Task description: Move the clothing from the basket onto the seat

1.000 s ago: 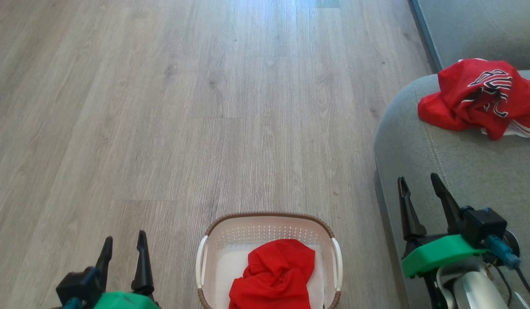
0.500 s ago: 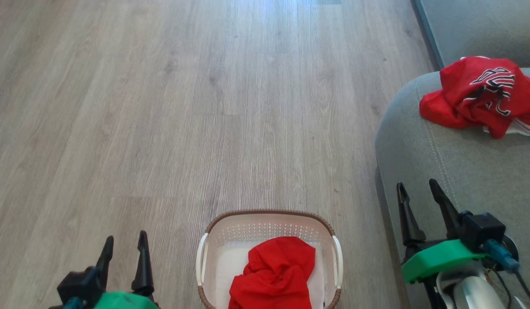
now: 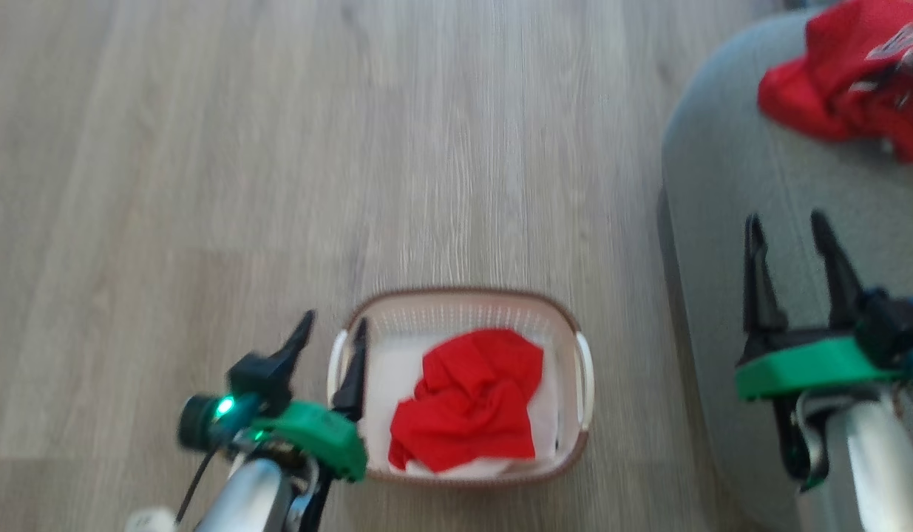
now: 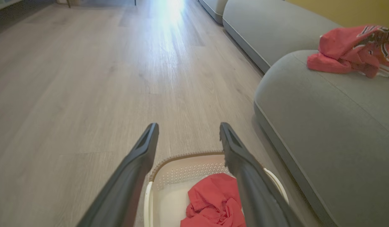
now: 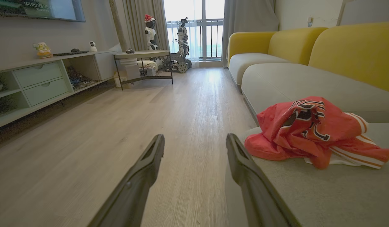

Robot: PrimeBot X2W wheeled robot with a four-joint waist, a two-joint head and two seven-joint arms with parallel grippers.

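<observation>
Left gripper (image 3: 335,323) fingers spread apart, nothing between them; hovers at left rim of basket (image 3: 463,294), one fingertip over left handle. Crumpled red garment (image 3: 467,399) lies inside basket, toward its right and near side. Basket stands on wood floor (image 3: 205,185), just beside seat (image 3: 730,222) left edge. Right gripper (image 3: 786,219) fingers apart, empty, above seat near its left edge. Lettered red garment (image 5: 307,132), striped hem showing, heaped on seat near its rounded far-left corner.
</observation>
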